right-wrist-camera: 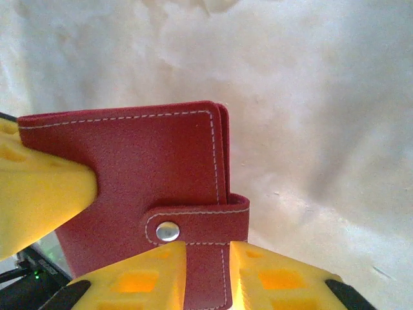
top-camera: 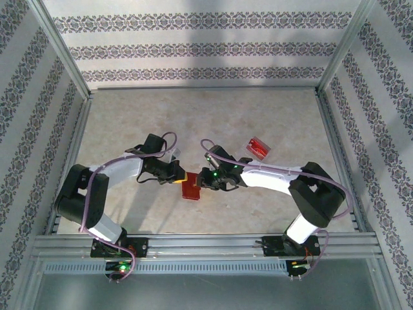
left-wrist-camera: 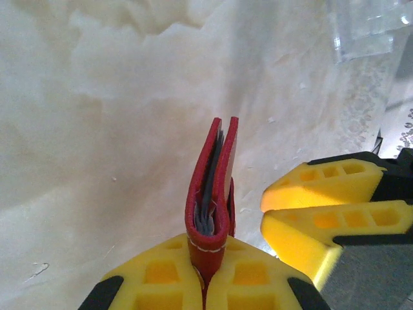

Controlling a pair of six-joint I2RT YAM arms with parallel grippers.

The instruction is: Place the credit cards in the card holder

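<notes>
The left fingers are clamped on the wallet, held on edge over the worktop. The right fingers are parted just short of its snapped tab; they do not pinch it. A hard tug there could wrench the wallet loose. The cards lie well apart.

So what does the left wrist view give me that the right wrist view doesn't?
Left wrist: the card holder edge-on, with greyish sleeves between its red covers and its lower edge clamped in the left gripper. A clear tray sits top right. Right wrist: the holder's flat stitched face and the clasp tab with its metal snap. The right gripper is open just short of that tab. Both: the card holder, both grippers and the pale table.
</notes>
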